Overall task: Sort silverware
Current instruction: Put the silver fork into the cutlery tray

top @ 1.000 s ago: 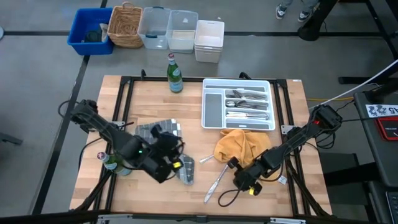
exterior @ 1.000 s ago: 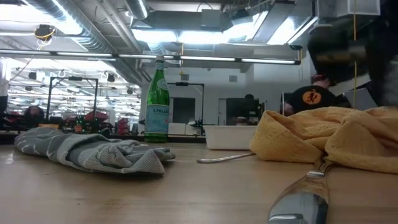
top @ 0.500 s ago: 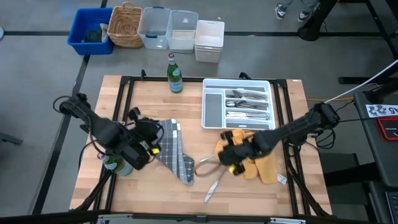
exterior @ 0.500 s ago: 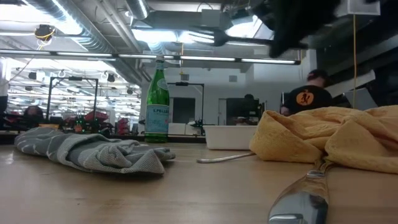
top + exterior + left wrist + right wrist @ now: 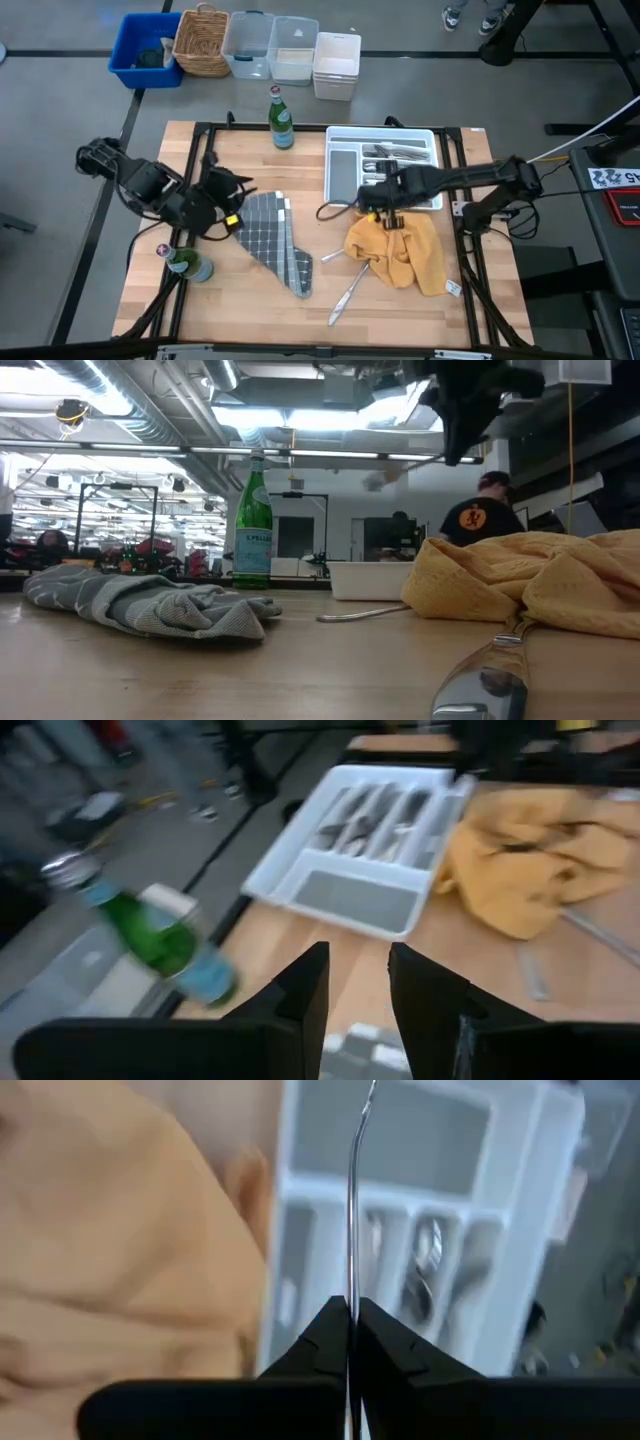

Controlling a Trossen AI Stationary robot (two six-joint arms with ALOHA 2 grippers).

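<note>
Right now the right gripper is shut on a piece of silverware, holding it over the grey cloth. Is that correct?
Not quite. The right gripper is shut on a piece of silverware, but the high view shows it by the white tray and yellow cloth, not over the grey cloth.

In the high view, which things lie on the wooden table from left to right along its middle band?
Left claw → grey checked cloth → piece of silverware held by the right claw → right claw, with the yellow cloth just below it.
</note>
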